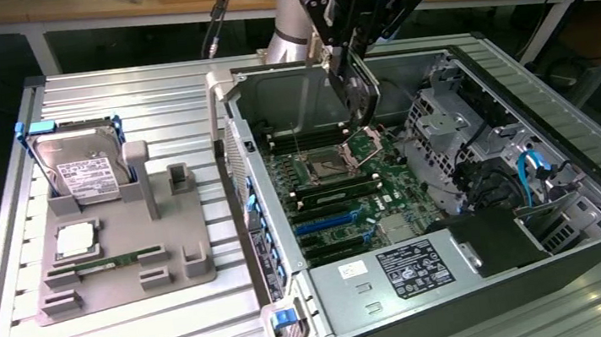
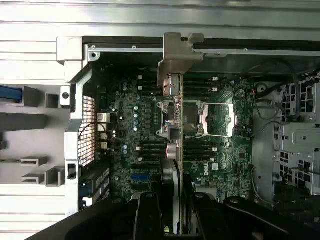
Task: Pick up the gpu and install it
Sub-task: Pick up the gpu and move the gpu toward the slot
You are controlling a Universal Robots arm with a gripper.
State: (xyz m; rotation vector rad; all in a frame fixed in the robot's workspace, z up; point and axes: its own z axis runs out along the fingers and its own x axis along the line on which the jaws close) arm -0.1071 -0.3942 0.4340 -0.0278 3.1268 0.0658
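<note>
Tray [image 1: 193,270] with hard drive [image 1: 82,163] sits on the exterior view's left, well apart from the case. Blue slot [image 1: 324,224] is low on the board, toward the exterior view's left of the card. gpu [image 1: 361,106] is clamped in the gripper [image 2: 174,215], hanging near the CPU socket [image 1: 329,163], long axis roughly level, bracket [image 2: 177,55] at the far end from the fingers. In the wrist view the card is edge-on and looks crosswise to the slot. Can't tell if its lower edge touches the board.

Black gpu [image 1: 353,94] with silver bracket [image 2: 176,55], green motherboard [image 1: 337,191], grey tray [image 1: 120,278], blue cable [image 1: 529,164].
</note>
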